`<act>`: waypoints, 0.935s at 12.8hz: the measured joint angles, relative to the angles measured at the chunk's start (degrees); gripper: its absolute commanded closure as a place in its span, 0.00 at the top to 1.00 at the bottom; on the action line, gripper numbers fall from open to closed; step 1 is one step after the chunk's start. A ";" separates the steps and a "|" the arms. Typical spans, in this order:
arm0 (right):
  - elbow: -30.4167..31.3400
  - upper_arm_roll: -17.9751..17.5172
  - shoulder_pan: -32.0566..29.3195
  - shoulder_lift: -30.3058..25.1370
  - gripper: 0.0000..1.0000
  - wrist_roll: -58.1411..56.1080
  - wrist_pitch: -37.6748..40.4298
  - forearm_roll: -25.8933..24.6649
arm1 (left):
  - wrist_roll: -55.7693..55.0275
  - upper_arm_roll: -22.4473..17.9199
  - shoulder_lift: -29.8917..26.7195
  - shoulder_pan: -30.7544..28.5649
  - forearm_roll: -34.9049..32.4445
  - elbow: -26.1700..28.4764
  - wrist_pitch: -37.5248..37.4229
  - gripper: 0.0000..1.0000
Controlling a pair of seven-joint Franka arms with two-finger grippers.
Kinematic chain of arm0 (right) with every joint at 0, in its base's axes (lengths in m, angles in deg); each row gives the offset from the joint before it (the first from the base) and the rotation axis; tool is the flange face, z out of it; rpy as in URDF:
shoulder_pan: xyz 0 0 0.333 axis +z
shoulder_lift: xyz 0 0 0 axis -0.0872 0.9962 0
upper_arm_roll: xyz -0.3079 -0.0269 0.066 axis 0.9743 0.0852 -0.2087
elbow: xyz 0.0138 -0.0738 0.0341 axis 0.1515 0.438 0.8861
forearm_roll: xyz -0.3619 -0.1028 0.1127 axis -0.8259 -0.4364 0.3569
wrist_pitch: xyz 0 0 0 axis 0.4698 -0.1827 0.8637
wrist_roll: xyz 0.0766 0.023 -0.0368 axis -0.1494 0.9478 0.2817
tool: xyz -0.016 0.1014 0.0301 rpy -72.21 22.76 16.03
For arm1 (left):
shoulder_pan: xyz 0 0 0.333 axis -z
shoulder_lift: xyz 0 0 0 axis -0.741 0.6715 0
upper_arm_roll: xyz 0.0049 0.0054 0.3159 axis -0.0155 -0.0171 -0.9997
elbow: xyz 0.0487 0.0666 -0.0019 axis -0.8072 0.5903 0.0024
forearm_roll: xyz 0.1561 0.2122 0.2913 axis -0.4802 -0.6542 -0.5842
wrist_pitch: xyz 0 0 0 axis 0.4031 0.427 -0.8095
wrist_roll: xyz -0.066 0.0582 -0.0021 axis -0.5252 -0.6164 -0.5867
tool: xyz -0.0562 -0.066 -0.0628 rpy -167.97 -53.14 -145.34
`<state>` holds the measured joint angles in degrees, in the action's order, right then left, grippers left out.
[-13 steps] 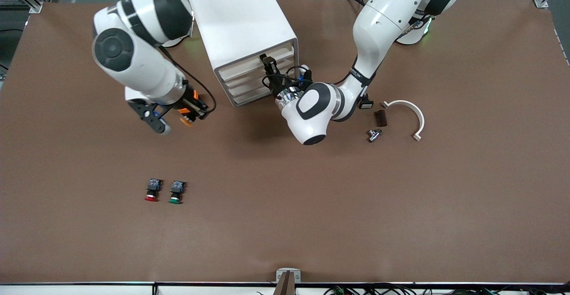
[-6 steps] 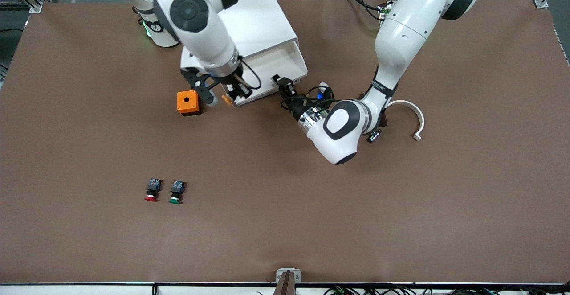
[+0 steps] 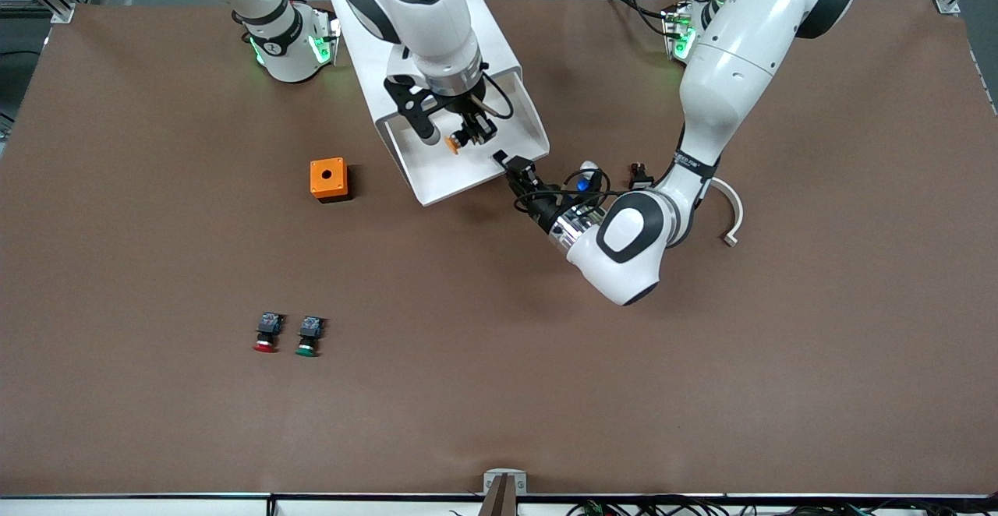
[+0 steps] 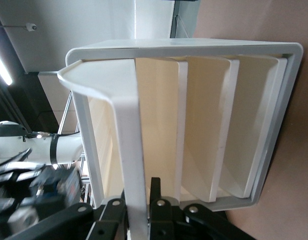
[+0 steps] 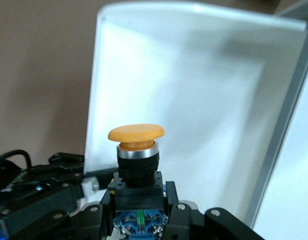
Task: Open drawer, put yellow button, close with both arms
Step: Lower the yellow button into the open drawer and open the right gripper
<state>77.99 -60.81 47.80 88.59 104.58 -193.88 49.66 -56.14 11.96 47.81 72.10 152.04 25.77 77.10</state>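
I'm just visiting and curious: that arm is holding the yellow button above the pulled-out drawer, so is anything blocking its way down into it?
Nothing visible does. The right gripper holds the yellow button over the open drawer, whose white tray shows bare below it. The left gripper is at the drawer's front edge, off to the side.

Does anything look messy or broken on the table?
Nothing looks broken or spilled. The drawer sticks far out of its cabinet, but only because the left gripper has pulled it open. The right gripper holds the yellow button over the tray. The orange box sits upright.
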 measured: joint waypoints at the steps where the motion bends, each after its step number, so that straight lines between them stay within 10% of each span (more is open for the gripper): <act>1: 0.09 0.02 0.86 0.42 0.00 1.85 -0.59 -0.29 | 0.03 -0.02 0.00 -0.19 0.00 0.00 0.00 0.47; 5: 0.21 0.05 3.75 3.02 0.00 7.54 -3.91 -1.19 | 2.55 -0.17 0.00 -0.71 0.00 -0.15 0.01 1.00; 9: 0.18 0.12 4.40 4.87 0.02 8.58 -6.24 -1.31 | 7.94 -0.27 0.00 -1.76 0.00 -0.20 0.14 1.00; 10: 0.09 0.26 4.39 4.87 0.26 8.59 -6.28 -1.31 | 11.42 -0.30 0.01 -2.59 0.00 -0.26 0.15 0.99; 11: -0.07 0.40 4.39 4.87 0.88 8.59 -6.28 -1.31 | 15.18 -0.31 0.01 -3.49 0.00 -0.50 0.14 0.99; 12: -0.28 0.54 4.39 4.87 1.00 8.62 -6.28 -1.32 | 18.74 -0.36 0.01 -4.19 -0.11 -1.09 0.14 0.99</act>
<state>77.72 -60.26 52.19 93.46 113.20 -200.16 48.34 -37.40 11.60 47.82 67.91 151.94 24.68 77.24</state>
